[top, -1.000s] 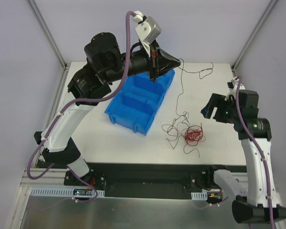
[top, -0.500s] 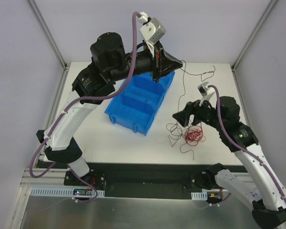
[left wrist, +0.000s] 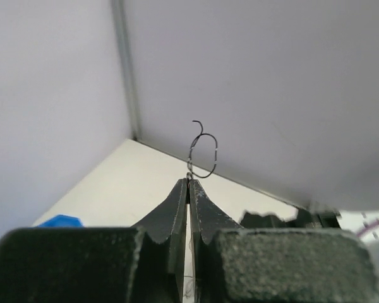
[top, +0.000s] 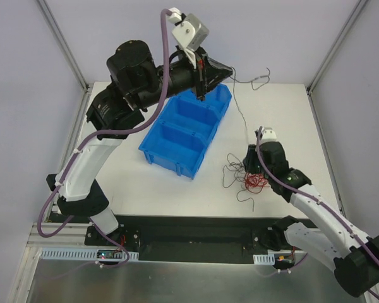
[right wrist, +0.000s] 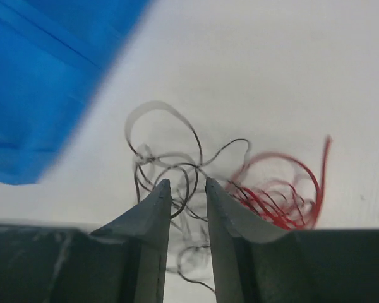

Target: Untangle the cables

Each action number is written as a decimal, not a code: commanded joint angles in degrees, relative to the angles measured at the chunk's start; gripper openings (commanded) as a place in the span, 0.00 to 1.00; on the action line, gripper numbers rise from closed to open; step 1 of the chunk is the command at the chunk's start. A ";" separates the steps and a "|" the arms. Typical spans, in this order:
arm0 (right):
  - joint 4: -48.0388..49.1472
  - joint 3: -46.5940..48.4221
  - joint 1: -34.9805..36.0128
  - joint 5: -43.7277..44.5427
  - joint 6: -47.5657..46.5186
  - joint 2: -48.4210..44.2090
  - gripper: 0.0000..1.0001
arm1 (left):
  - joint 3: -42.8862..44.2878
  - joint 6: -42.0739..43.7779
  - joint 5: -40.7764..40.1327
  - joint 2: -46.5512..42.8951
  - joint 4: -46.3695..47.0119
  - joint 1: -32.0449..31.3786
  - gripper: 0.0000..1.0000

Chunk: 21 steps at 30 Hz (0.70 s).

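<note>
Blue divided bin [top: 172,156], left gripper [left wrist: 188,183] clamped on black cable [left wrist: 215,154], right gripper [right wrist: 186,183] over tangle [top: 256,181], finger gap visible only from wrist

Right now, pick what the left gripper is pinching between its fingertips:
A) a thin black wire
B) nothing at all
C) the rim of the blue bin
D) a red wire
A: in the left wrist view the left gripper has its jaws shut on a black wire, which curls out in a loop just past the fingertips.
</note>
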 commanded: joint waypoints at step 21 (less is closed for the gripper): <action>-19.84 1.47 -23.69 11.60 5.75 15.45 0.70 | -1.05 9.00 -26.64 -8.93 7.46 0.50 0.00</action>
